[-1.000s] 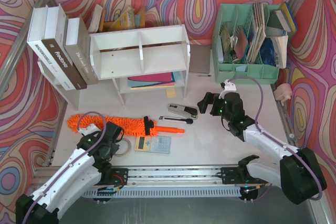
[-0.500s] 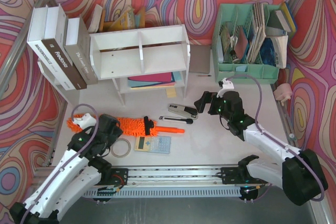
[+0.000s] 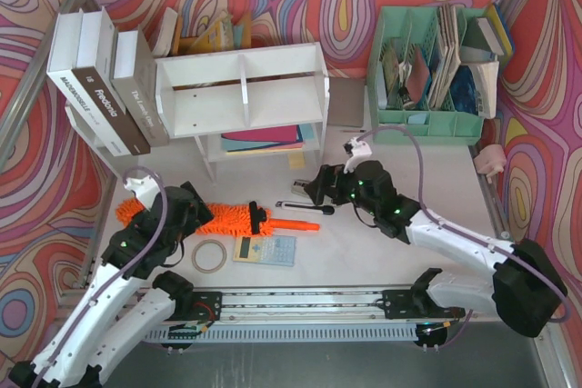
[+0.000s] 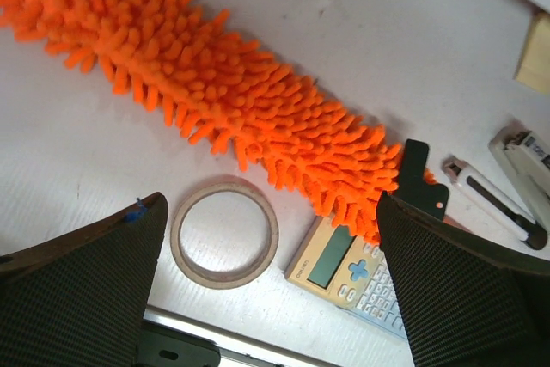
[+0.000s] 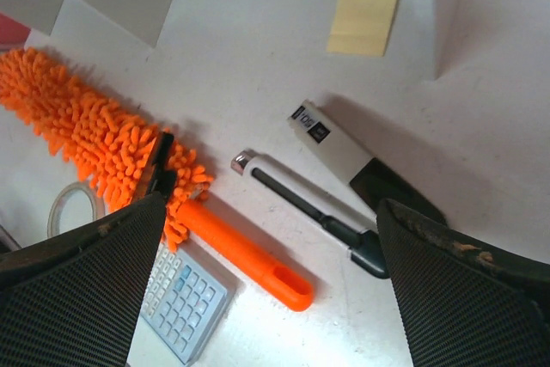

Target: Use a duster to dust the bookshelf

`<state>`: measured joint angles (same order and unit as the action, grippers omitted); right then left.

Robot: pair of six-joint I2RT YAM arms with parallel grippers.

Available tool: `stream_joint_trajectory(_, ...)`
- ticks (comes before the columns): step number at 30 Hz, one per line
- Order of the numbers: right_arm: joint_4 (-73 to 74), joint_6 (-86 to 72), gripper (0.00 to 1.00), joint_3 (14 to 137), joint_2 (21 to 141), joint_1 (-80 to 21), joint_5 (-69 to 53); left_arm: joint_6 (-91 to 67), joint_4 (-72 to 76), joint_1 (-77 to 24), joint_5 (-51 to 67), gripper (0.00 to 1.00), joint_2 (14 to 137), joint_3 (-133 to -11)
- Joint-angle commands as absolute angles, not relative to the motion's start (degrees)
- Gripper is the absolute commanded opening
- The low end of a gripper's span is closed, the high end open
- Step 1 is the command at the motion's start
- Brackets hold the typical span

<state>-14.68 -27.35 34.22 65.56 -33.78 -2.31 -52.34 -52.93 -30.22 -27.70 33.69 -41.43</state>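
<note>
One bookshelf (image 3: 241, 88), the largest thing here, stands at the far edge of the bench, left of centre, with coloured paper on its lower tier. It has not been dusted yet. The duster (image 3: 218, 217) lies flat between the shelf and the near edge, towards the near-left corner. Its fluffy head runs roughly along the near edge and its handle (image 5: 245, 251) points towards the right edge. The step in hand looks like the pickup. The left gripper (image 3: 193, 215) hovers over the head, fingers spread wide and holding nothing. The right gripper (image 3: 314, 190) hangs near the middle of the bench, just past the handle's tip, also spread wide and empty. The handle is the better place to grip: it is rigid, whereas the fluff would squash and let the duster droop. The right arm seems better placed for that. Its fingers should straddle the bare orange shaft beyond the black collar (image 5: 160, 165) and come straight down. The calculator (image 3: 265, 250) sits close against the head on the near side, so a careless descent could nudge it. The tape ring (image 4: 225, 231) lies just beside the fluff under the left gripper and should be left alone. A stapler (image 5: 344, 156) and a slim pen-like tool (image 5: 301, 204) lie just on the far side of the handle, so close from above rather than sweeping in sideways.
</note>
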Motion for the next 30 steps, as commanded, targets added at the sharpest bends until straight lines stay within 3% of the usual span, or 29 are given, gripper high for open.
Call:
stream_joint_trajectory(1,-14.24,-29.28,0.98,37.22,69.32,-37.82,2.09,-43.95,-50.80,-29.98,-28.07,0.98,32.64,-44.78)
stream_joint_trajectory(11,-11.31,-32.92,0.96,43.10,76.73,-43.76,7.92,-35.08,-56.45,-29.97,-26.31,0.98,34.86,-55.49)
stream_joint_trajectory(20,-6.98,-36.66,0.89,48.24,81.24,-47.50,10.99,-34.08,-54.25,-29.97,-23.93,0.99,30.69,-53.18)
stream_joint_trajectory(30,-4.73,-38.52,0.69,55.95,90.78,-52.02,10.40,-33.23,-52.99,-30.19,-20.24,0.99,33.42,-52.79)
